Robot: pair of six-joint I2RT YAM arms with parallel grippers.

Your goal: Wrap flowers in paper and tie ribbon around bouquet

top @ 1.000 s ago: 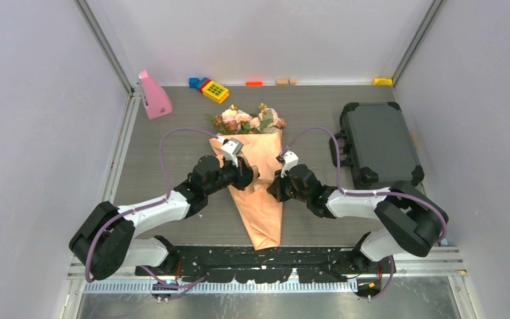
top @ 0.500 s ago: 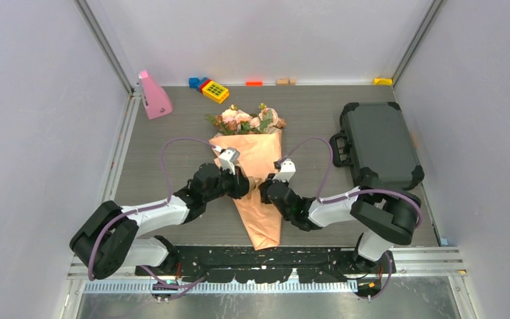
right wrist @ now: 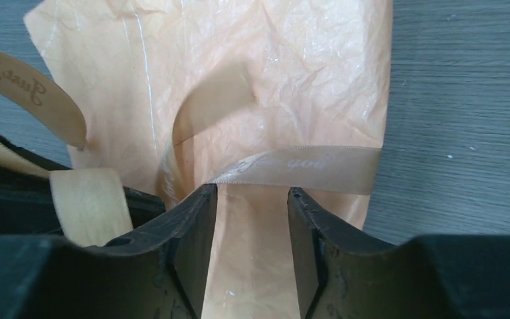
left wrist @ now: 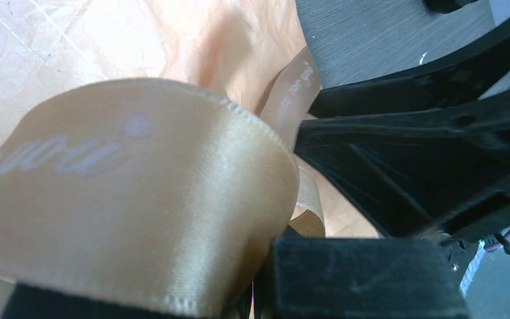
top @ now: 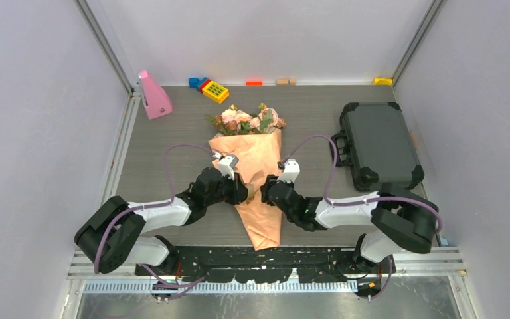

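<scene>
Far left of the bouquet, a pink plastic cone-shaped toy (top: 153, 96) stands on the grey wood-grain tabletop (top: 172, 136). The left hand (top: 238, 191) presses against the bouquet's left edge, pressed together and pinching a loop of the shiny tan satin ribbon (left wrist: 139, 193). The bouquet of pink roses in a tapered cone of peach-orange crinkled paper (top: 260, 159) lies flat, blooms (top: 249, 119) at its far end. The right hand (right wrist: 251, 196) sits at the bouquet's right edge, spread, a ribbon strip crossing just beyond its tips. A dark grey hard case (top: 375, 143) rests well right of the bouquet.
</scene>
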